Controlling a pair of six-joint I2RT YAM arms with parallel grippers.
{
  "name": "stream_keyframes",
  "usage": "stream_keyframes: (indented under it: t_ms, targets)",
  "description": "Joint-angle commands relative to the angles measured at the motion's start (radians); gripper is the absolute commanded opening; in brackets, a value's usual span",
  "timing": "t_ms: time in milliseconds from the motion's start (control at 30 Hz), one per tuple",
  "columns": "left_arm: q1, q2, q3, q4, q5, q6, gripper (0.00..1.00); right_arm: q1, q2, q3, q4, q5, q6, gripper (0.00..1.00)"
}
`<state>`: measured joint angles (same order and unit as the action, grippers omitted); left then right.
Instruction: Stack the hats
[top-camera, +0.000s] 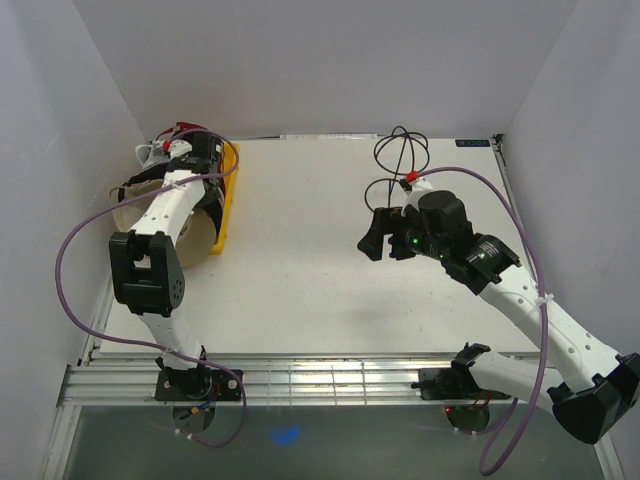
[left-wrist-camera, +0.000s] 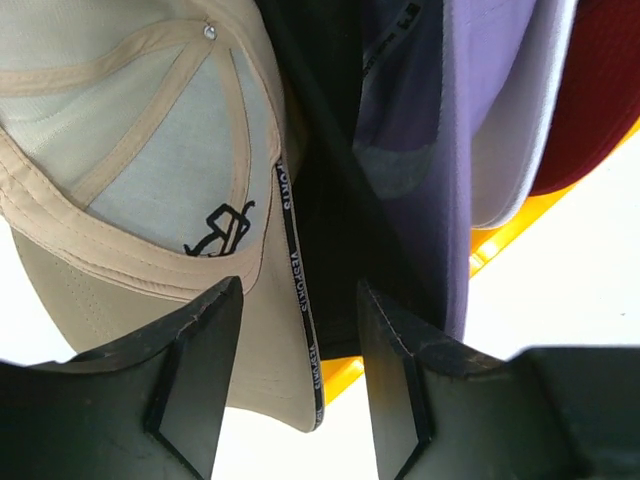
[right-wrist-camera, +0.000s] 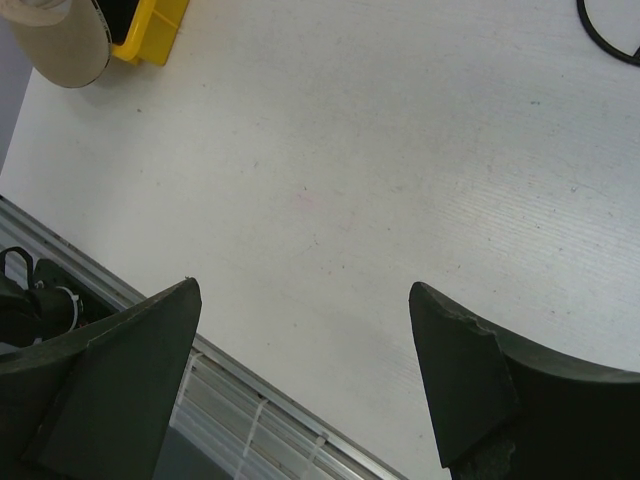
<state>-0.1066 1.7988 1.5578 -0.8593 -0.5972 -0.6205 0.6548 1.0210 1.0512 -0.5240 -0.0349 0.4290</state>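
My left gripper (left-wrist-camera: 300, 300) stands half open, straddling the brim edge of the white cap (left-wrist-camera: 130, 150). I should centre that brim before closing, clear of the black cap (left-wrist-camera: 335, 200). Right gripper (right-wrist-camera: 302, 290) gapes empty.

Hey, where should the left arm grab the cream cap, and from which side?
Take the cream cap by its brim, near the black-trimmed edge. The brim is thin, juts out clear of the rounded crown, and its edge sits inside the open left pincer. Probably best to come straight on from the brim side, one finger on each face.
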Motion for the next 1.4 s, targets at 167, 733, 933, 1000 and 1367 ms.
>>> stream_keyframes:
  t_ms: [167, 733, 933, 1000, 1367]
  targets:
    - [0.007, -0.055, -0.054, -0.012, -0.024, -0.013, 0.54, 0.002, 0.011, 0.029, 0.018, -0.026, -0.019, 0.90]
    - [0.035, -0.197, -0.065, -0.066, 0.004, 0.060, 0.00, 0.002, 0.016, 0.013, 0.025, -0.051, -0.015, 0.91]
    - [0.036, -0.271, -0.015, -0.142, 0.004, 0.091, 0.00, 0.002, 0.036, 0.029, 0.025, -0.068, -0.016, 0.92]
    - [0.035, -0.300, 0.022, -0.170, 0.016, 0.107, 0.00, 0.002, 0.045, 0.041, 0.024, -0.083, -0.016, 0.92]
    - [0.019, -0.328, 0.411, -0.326, 0.206, 0.105, 0.00, 0.000, 0.085, 0.136, -0.001, -0.128, -0.018, 0.93]
